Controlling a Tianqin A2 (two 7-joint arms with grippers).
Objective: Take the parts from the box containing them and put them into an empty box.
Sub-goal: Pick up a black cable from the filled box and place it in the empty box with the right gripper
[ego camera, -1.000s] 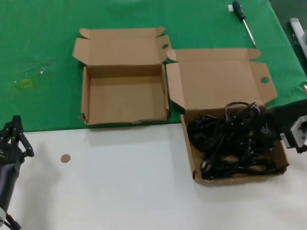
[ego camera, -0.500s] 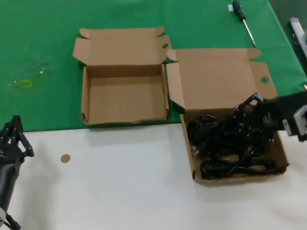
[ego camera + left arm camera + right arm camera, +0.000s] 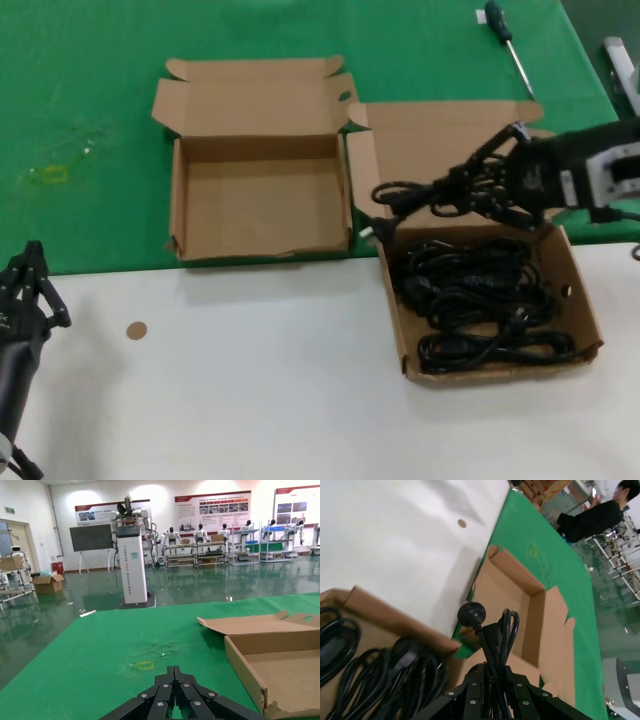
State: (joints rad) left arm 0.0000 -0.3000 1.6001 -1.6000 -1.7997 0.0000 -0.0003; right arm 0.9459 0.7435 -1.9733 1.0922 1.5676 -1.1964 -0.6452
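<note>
Now, at roughly 8 o'clock in the head view, the left gripper (image 3: 30,285) sits parked low over the white tabletop (image 3: 250,400), well apart from both boxes; in its own wrist view its fingers (image 3: 165,700) lie pressed together with no gap and nothing between them. Just toward 3 o'clock from it, a small round brown disc (image 3: 136,330) lies on the white surface. Up at about 11 o'clock, the empty box (image 3: 260,200) rests on the green cloth (image 3: 80,100) with its lid folded back and its floor bare. Touching its side toward 3 o'clock stands the box containing them (image 3: 590,330), lid folded back flat behind it, and the parts (image 3: 470,300) fill its floor as a black tangle of looped cords. Above that box's far-left corner, one power cord (image 3: 405,195) hangs clear of the pile, its plug end reaching toward the empty box. The right gripper (image 3: 500,185), at about 2 o'clock, has its jaws clamped on this cord; its wrist view shows the cord (image 3: 492,635) rising from between the fingers, with a round plug at the top. At 1 o'clock, far back on the cloth, lies a screwdriver (image 3: 510,45).
</note>
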